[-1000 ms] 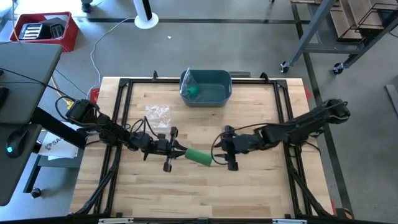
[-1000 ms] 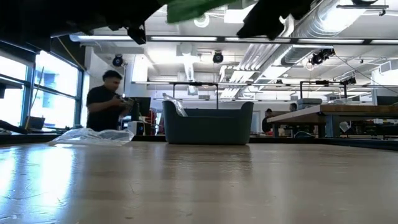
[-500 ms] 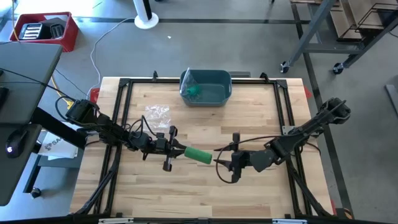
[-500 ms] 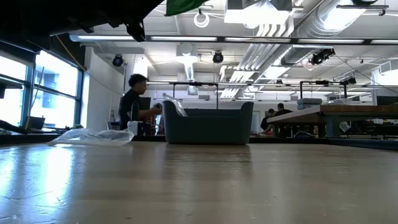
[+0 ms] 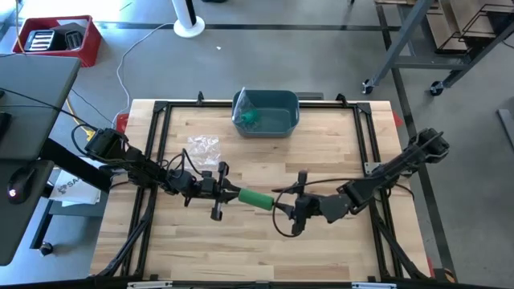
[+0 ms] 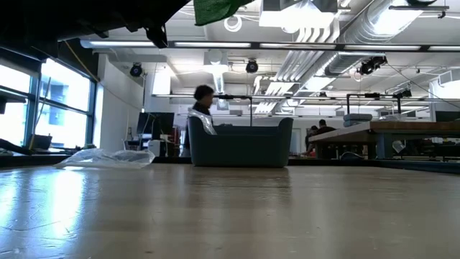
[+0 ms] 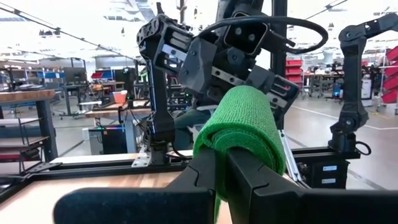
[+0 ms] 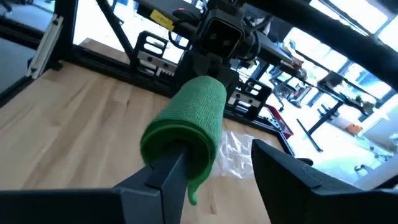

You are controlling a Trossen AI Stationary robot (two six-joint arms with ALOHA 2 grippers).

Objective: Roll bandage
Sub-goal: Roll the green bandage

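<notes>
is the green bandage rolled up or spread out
Rolled up: the green bandage is a compact cylinder held off the table between the left gripper, shut on one end, and the right gripper, fingers open at the other.

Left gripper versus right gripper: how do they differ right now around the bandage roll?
The left gripper is shut on the green bandage roll, clamping its end; the right gripper stands open, one finger against the roll's other end, not clamping it. The left gripper reaches in from the table's left side, the right gripper from the right, so they face each other. Both hold clear above the wooden table, level with the roll.
</notes>
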